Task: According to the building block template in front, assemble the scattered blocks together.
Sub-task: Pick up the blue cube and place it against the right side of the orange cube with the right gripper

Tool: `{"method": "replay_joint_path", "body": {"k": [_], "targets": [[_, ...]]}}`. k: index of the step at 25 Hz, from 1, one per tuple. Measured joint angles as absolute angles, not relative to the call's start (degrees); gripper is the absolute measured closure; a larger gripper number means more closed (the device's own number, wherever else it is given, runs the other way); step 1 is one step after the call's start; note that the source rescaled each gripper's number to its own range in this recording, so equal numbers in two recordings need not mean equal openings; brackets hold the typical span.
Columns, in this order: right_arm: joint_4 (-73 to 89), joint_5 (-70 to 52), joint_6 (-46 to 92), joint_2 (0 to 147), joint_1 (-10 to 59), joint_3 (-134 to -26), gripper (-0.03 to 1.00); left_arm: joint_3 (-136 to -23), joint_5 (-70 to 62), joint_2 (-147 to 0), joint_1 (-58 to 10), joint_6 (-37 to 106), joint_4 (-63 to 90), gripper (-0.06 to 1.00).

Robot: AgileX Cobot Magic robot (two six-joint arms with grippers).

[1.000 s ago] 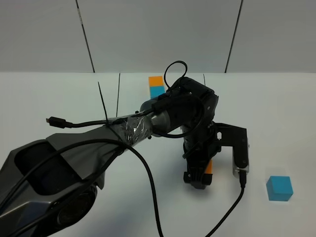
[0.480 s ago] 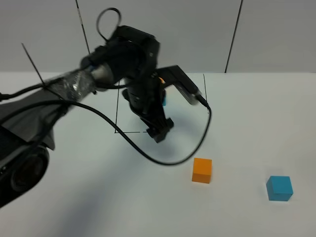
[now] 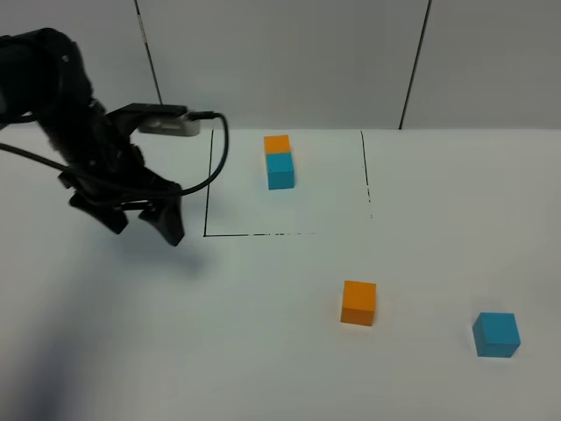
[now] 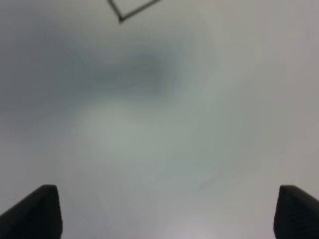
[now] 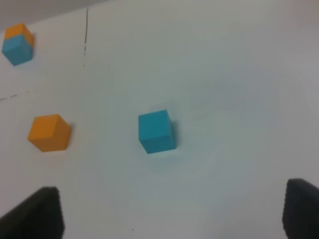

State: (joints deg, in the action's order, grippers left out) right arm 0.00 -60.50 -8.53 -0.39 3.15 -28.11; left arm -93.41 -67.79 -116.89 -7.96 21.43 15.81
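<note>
You're seeing the building block template sitting inside the outlined square, the orange cube and cyan cube lying outside; left gripper and right gripper are gaping, empty.

White table (square outline, perhaps tape).

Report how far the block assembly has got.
Done: nothing joined; the orange block and cyan block sit apart. In hand: nothing; the left hand and right hand are both open and empty. Left: join the two blocks to match the template.
</note>
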Motion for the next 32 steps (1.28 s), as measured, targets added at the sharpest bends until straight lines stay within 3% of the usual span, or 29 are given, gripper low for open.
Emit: {"method": "replay_joint_path", "body": {"k": [6, 10, 14, 24, 32], "targets": [[0.0, -60.5, -8.5, -0.4, 3.2, -28.1, 0.21, -73.3, -67.5, -99.9, 1.4, 21.7, 16.9, 0.23], [0.0, -60.5, -8.5, -0.4, 3.2, -28.1, 0.21, -61.9, -59.7, -84.9, 6.0, 20.8, 17.6, 0.24], [0.0, -60.5, -8.5, -0.4, 3.2, -28.1, 0.21, -53.9, -54.0, -66.6, 6.4, 18.9, 18.9, 0.24], [0.0, -60.5, -8.5, -0.4, 3.2, -28.1, 0.21, -37.0, -54.1, -25.3, 6.4, 15.8, 19.3, 0.24], [0.0, -60.5, -8.5, -0.4, 3.2, -28.1, 0.21, -32.2, -60.1, -11.6, 6.4, 16.1, 19.6, 0.25]]}}
